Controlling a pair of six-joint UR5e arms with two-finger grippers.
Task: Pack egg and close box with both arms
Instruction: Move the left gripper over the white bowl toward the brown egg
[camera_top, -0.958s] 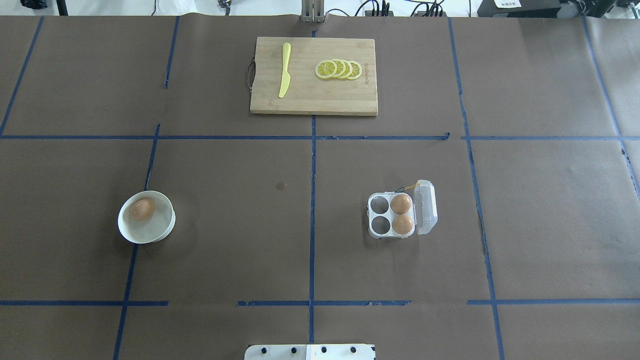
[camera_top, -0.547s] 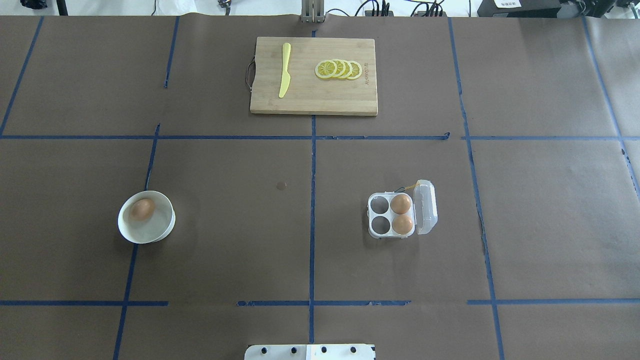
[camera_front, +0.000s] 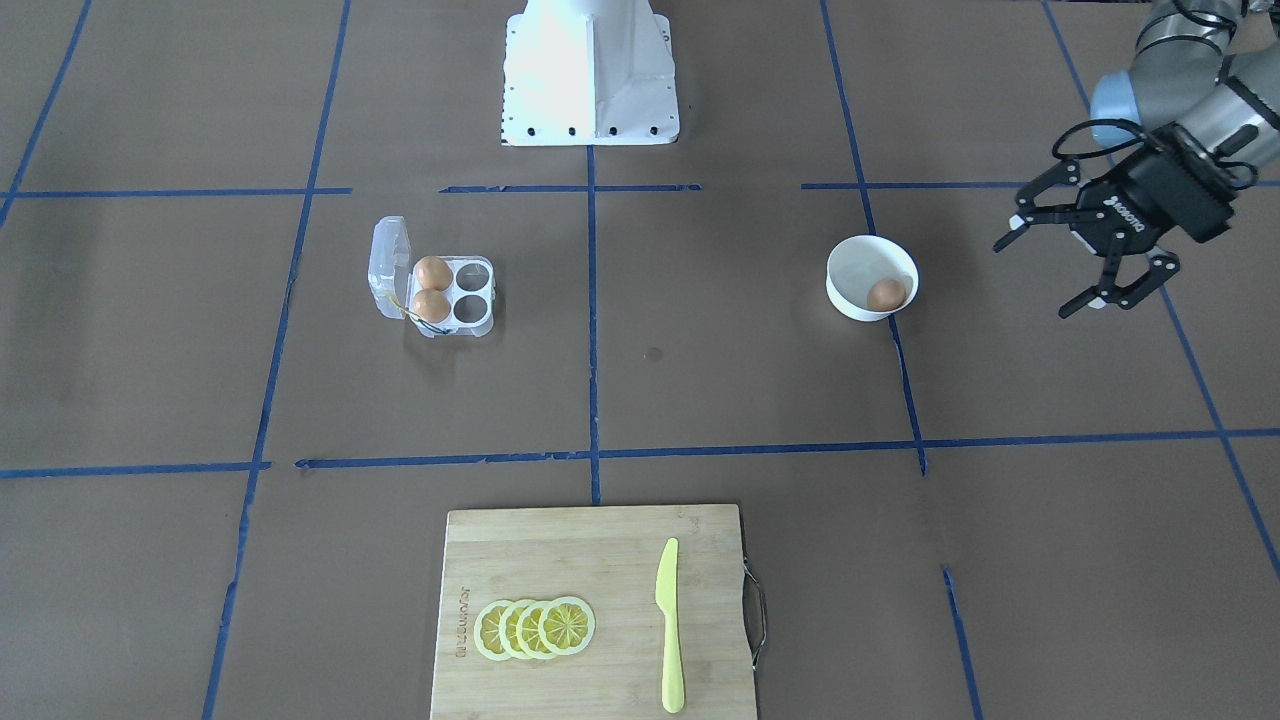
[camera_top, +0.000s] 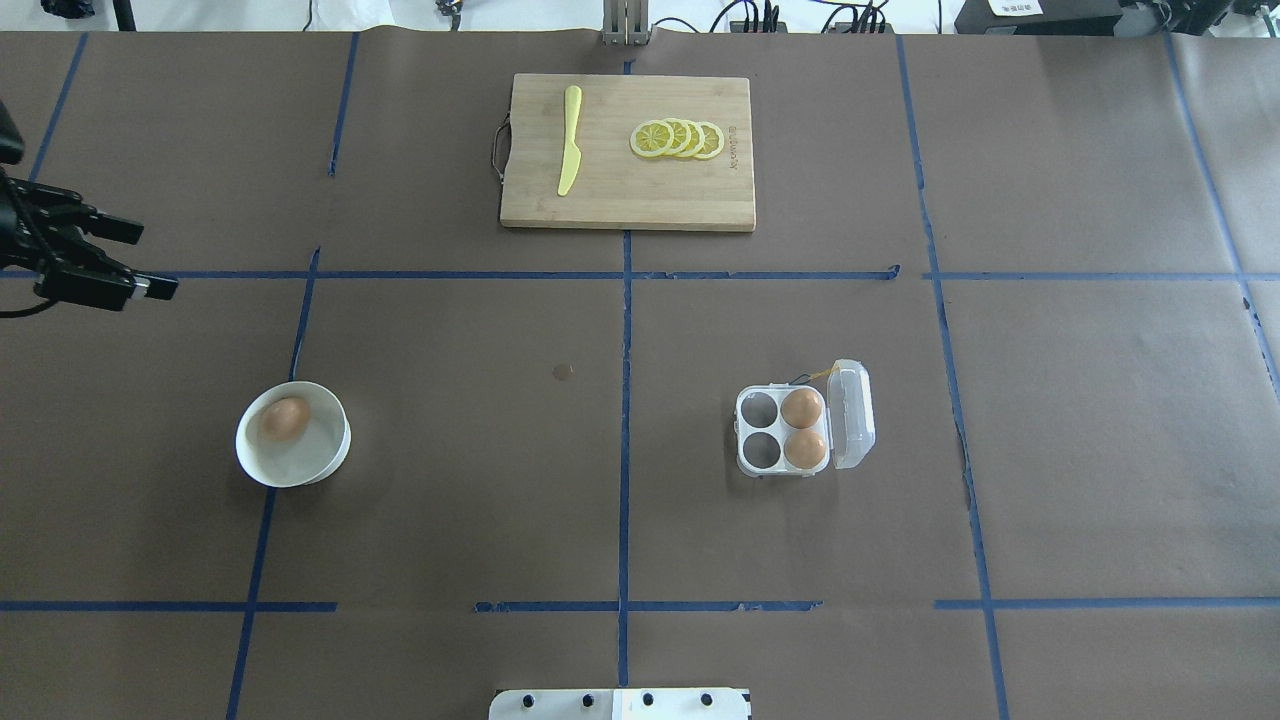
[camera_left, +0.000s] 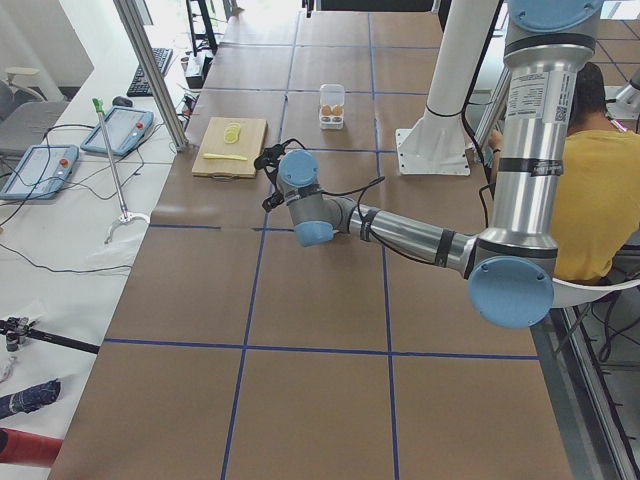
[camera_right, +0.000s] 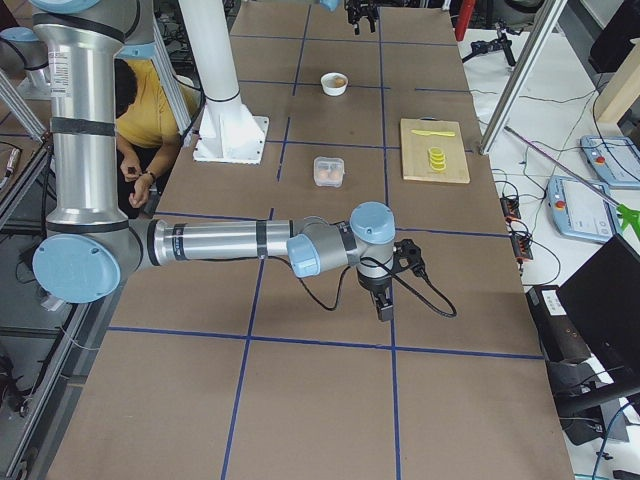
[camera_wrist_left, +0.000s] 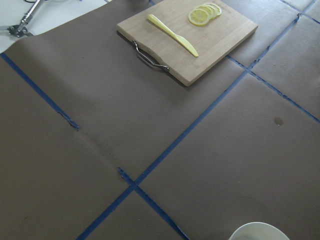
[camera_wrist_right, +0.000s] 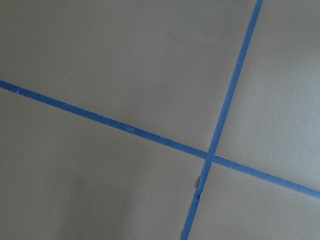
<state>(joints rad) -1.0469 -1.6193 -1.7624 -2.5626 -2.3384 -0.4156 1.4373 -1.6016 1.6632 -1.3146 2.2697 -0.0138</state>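
One orange-brown egg lies in a round white bowl on the left half of the table; it also shows in the front view. The clear box stands right of centre with its lid swung open. It holds two eggs in the cells beside the lid, and the other two cells are empty. My left gripper is open and empty, in the air beyond and left of the bowl; it also shows in the front view. My right gripper shows in the right side view, and it is open.
A wooden cutting board with a yellow knife and lemon slices lies at the far middle. The white pedestal stands at the robot's side. A person in a yellow shirt sits behind the robot.
My left gripper has come into the overhead view at its left edge; before, no arm showed there. The eggs, bowl and box have not moved.
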